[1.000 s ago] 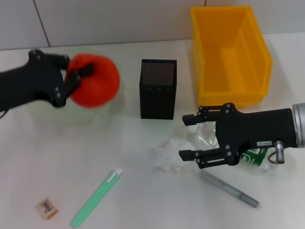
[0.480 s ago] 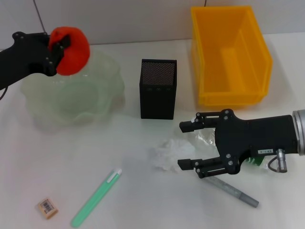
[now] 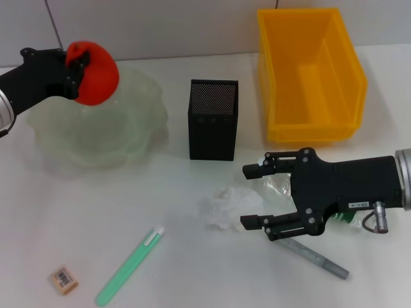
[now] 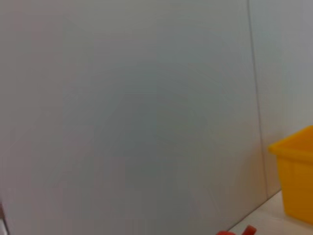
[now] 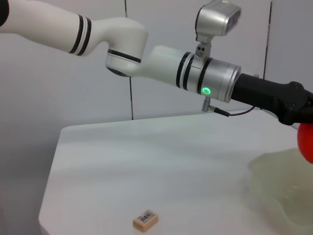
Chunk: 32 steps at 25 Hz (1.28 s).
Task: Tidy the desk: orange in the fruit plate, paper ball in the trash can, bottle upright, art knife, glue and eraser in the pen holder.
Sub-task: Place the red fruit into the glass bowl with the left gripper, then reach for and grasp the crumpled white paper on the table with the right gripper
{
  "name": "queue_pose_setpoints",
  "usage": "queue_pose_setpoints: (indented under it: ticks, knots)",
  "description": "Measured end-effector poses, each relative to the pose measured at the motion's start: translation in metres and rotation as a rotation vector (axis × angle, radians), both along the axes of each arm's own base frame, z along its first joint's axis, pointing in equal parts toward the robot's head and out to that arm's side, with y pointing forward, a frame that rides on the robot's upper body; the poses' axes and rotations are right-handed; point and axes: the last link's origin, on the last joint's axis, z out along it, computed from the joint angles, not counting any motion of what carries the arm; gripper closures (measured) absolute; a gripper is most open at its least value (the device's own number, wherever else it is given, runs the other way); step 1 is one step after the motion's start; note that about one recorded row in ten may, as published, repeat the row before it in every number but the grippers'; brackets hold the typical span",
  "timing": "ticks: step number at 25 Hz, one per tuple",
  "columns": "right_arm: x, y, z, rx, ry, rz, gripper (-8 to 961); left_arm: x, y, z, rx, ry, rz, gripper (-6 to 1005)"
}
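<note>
left gripper (image 3: 76, 64) still clamps red-orange round orange (image 3: 94, 64), now nearly stopped over far rim of pale-green ruffled glass fruit plate (image 3: 138, 128); release looks next. right gripper (image 3: 255, 196) spread wide, empty, beside crumpled white paper ball (image 3: 225, 206).

Count: 1 orange (image 3: 95, 65), 1 fruit plate (image 3: 128, 135), 1 pen holder (image 3: 212, 120), 1 trash can (image 3: 308, 77), 1 paper ball (image 3: 225, 205), 1 eraser (image 3: 64, 280), 1 green pen-shaped stick (image 3: 128, 266), 1 grey pen (image 3: 314, 258), 1 bottle (image 3: 343, 213), 2 grippers: left gripper (image 3: 74, 67), right gripper (image 3: 250, 196).
</note>
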Motion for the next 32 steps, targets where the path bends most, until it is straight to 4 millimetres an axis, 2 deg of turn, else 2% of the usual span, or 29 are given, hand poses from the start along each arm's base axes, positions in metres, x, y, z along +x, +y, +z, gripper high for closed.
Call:
queue_pose_setpoints:
  ticks: [15,22,27,32]
  knots:
    - [0.0005,0.001,0.0032,0.013,-0.002,0.001,214,-0.0054,0.0017,-0.0072,0.0,0.021,0.028,859]
    - [0.0004,0.001,0.0031,0.013,-0.002,0.002,216,-0.0043,0.0028,-0.0089,-0.004,0.028,0.026,647]
    - [0.0008,0.0007,0.0029,0.012,-0.002,0.0,217,-0.0043,0.0027,-0.0099,-0.009,0.035,0.025,417]
    - [0.0021,0.0005,0.0031,0.013,-0.001,-0.006,217,-0.004,0.0014,-0.0076,-0.015,0.015,0.028,312]
